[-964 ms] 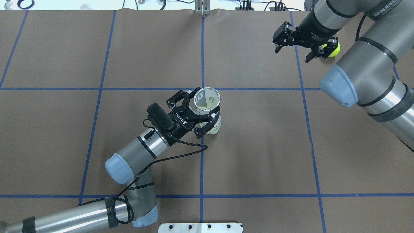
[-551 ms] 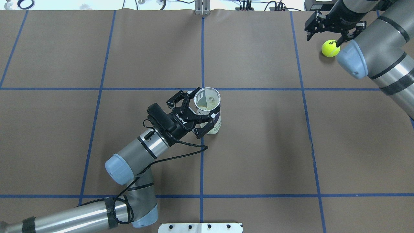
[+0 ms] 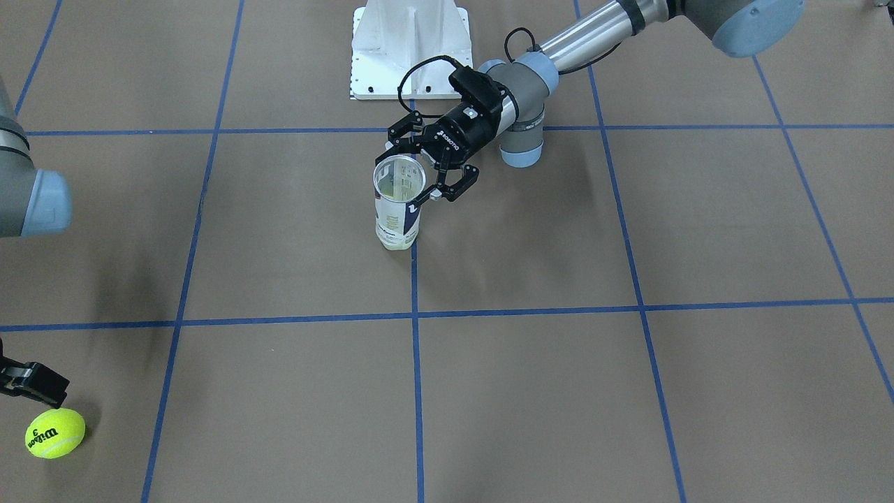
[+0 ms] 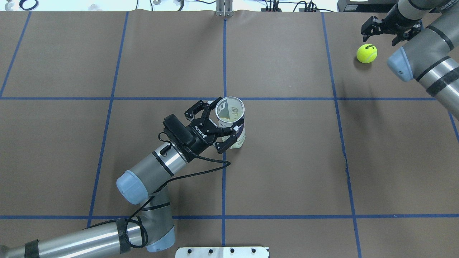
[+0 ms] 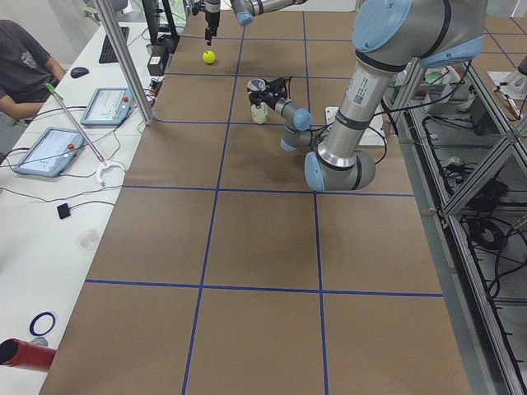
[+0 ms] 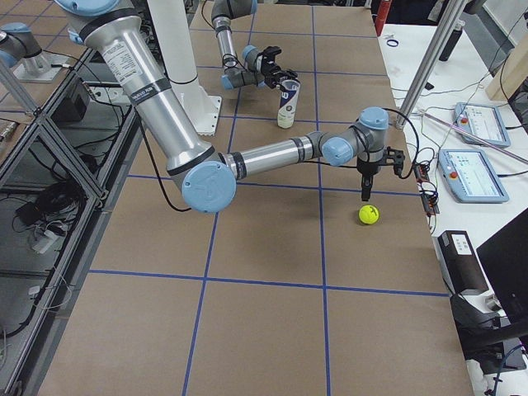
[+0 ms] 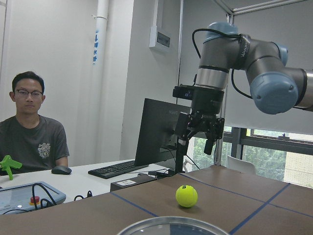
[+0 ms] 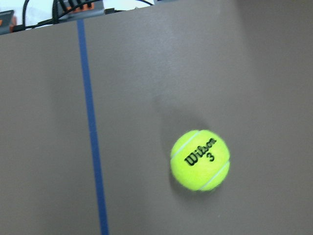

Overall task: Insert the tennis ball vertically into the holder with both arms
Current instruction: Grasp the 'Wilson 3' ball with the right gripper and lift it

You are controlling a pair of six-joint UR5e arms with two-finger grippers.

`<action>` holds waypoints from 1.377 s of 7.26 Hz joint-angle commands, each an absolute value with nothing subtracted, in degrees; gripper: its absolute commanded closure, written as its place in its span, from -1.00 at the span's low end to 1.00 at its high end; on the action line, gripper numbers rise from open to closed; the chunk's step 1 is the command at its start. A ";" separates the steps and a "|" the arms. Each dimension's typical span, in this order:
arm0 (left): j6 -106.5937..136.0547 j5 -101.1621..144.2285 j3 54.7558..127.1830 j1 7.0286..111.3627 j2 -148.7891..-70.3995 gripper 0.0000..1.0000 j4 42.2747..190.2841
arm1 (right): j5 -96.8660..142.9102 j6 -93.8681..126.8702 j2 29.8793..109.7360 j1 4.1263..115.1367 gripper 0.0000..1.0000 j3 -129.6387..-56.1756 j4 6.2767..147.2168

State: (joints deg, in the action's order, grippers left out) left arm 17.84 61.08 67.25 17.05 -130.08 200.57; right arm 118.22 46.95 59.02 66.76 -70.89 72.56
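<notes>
The holder, a clear can with a white and navy label, stands upright and open-topped near the table's middle; it also shows in the front view. My left gripper is closed around its upper body from the side, one finger on each side. The yellow tennis ball lies on the table at the far right, and shows in the right wrist view and left wrist view. My right gripper is open and empty, hovering above and just beyond the ball.
The white pedestal base stands at the robot's edge of the table. Blue tape lines cross the brown table cover. An operator sits past the far edge with a keyboard and monitor. Tablets lie on a side desk.
My right gripper has moved right and toward the table's far edge, uncovering the ball, which stays put. My left gripper and the holder have not moved.
</notes>
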 commanded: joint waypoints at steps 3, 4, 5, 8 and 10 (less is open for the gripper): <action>17.84 61.08 67.24 17.05 -129.99 -0.78 200.48 | 114.78 48.50 58.19 65.57 -0.99 -61.26 60.30; 17.84 61.08 67.24 17.05 -129.90 -0.79 200.57 | 114.79 52.78 58.18 65.04 -0.99 -60.39 57.16; 17.84 61.08 67.24 17.05 -129.99 -0.79 200.48 | 114.70 54.48 58.27 64.34 -0.99 -58.21 53.21; 17.84 61.08 67.24 17.05 -129.82 -0.80 200.48 | 112.59 54.49 58.18 62.58 -0.99 -54.32 48.52; 17.84 61.08 67.24 17.05 -129.73 -0.80 200.48 | 111.80 54.49 57.66 62.49 -0.99 -53.71 48.51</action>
State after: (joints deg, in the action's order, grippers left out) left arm 17.84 61.08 67.24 17.05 -129.77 200.52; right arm 112.40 54.48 58.06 62.59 -54.22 48.58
